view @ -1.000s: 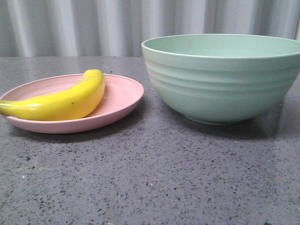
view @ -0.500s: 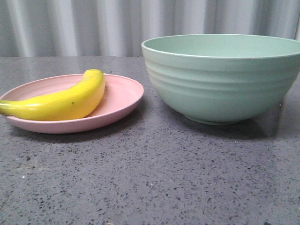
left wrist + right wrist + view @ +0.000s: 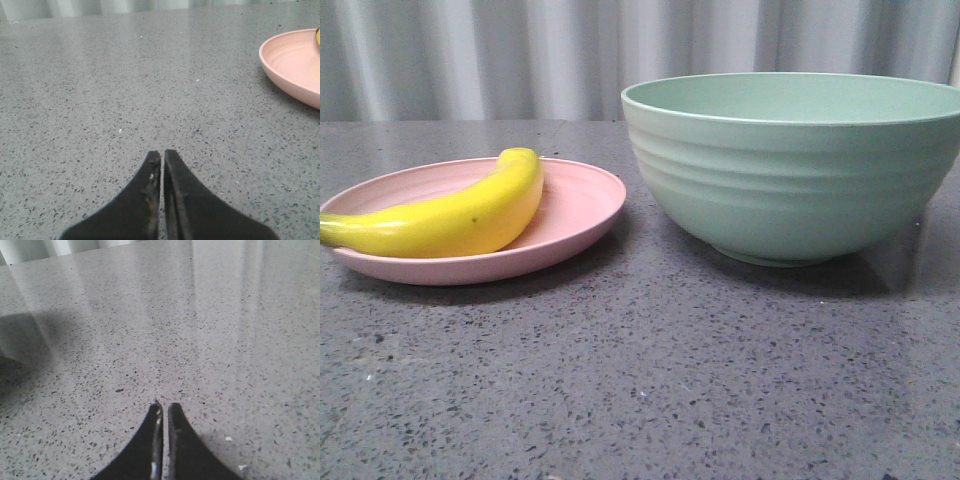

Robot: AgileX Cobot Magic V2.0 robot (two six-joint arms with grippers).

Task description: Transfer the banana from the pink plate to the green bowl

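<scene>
The yellow banana [image 3: 450,215] lies on the pink plate [image 3: 582,205] at the left of the front view. The pale green bowl [image 3: 790,165] stands to the plate's right, apart from it. Neither gripper shows in the front view. In the left wrist view my left gripper [image 3: 162,154] is shut and empty above bare table, with the plate's rim [image 3: 292,65] some way off and a sliver of banana [image 3: 317,35] at the frame edge. In the right wrist view my right gripper [image 3: 165,407] is shut and empty over bare table.
The table [image 3: 650,380] is dark grey speckled stone. A pale corrugated wall [image 3: 520,50] stands behind it. A dark shadow [image 3: 20,340] lies on the table in the right wrist view.
</scene>
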